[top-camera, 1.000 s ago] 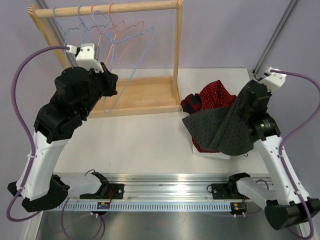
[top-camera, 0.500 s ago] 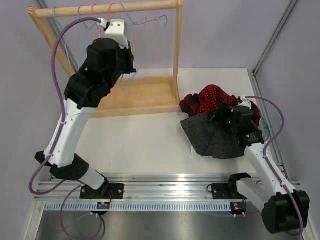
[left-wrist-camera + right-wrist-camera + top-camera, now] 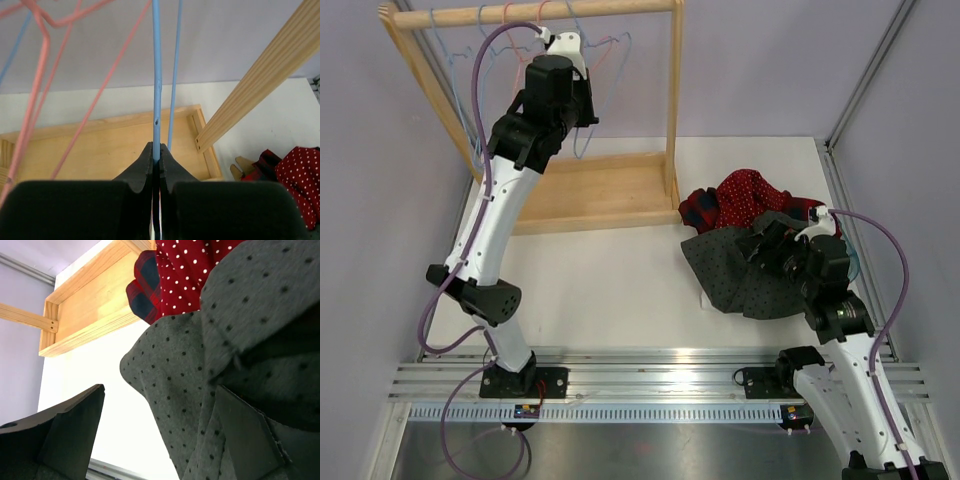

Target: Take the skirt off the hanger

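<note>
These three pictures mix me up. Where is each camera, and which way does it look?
Top: high behind the arms, looking down on table, rack and skirt; shows left arm and right arm.
Left wrist: up by the rack, looking along the shut left gripper pinching a blue hanger; shows its fingers.
Right wrist: low over the skirt, facing the rack; shows the open right gripper.
Shared: all three show the rack's base and the red cloth.

Wooden clothes rack (image 3: 610, 195) at the white table's (image 3: 610, 290) back left, blue wire hanger (image 3: 157, 75) beside pink wire hangers (image 3: 33, 95) on its top rail (image 3: 450, 16), grey dotted skirt (image 3: 730, 275) on the table at right, red polka-dot garment (image 3: 745, 192) and dark plaid cloth (image 3: 700, 208) touching behind it
</note>
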Action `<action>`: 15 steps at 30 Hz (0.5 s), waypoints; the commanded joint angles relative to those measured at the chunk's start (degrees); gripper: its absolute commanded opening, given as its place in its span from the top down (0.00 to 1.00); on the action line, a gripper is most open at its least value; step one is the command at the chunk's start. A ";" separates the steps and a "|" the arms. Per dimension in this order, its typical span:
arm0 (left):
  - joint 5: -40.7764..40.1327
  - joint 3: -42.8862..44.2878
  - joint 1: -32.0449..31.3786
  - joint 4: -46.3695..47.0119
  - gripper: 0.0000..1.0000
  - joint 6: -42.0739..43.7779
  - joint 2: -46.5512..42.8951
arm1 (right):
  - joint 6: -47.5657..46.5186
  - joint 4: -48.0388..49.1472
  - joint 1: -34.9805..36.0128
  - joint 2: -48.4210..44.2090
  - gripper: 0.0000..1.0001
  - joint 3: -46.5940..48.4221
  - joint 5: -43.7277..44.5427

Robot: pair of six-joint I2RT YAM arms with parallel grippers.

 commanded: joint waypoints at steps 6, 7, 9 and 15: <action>3.49 -14.21 -0.11 6.96 1.00 -1.79 -7.94 | -1.76 -4.64 0.39 -0.64 0.01 6.84 0.35; 3.40 -15.44 -0.19 7.14 0.98 -1.61 -9.78 | -1.68 -4.56 0.39 -0.73 0.01 7.02 0.36; 2.70 -18.43 -0.19 7.23 0.91 -1.17 -11.46 | -1.59 -4.29 0.39 -0.73 0.00 7.20 0.09; 1.82 -27.63 -0.19 6.17 0.21 -0.29 -22.77 | -4.57 -4.19 0.39 -0.03 0.01 10.78 0.17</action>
